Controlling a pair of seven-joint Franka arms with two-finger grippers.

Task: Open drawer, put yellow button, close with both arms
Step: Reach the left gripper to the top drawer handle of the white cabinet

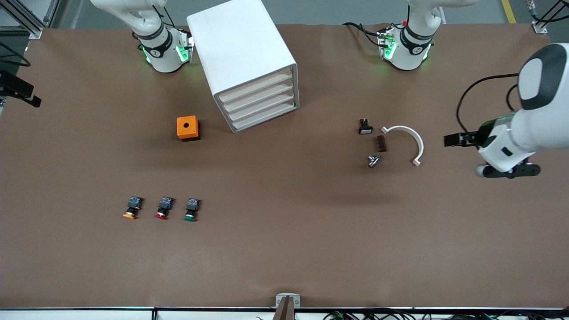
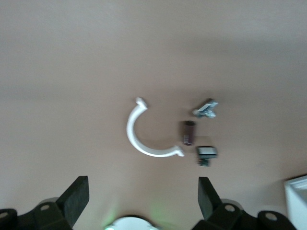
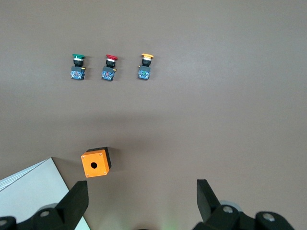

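White arms hover, left claw (image 2: 144, 201) and right claw (image 3: 143, 201) spread.

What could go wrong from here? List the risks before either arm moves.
1. The yellow button lies in a close row beside the red button and green button; a grasp could nudge or take the wrong one.
2. The cabinet has four alike drawers, all shut; a pull might drag the cabinet instead.
3. The open left gripper hangs over small parts, which a low sweep could scatter; the open right gripper waits.
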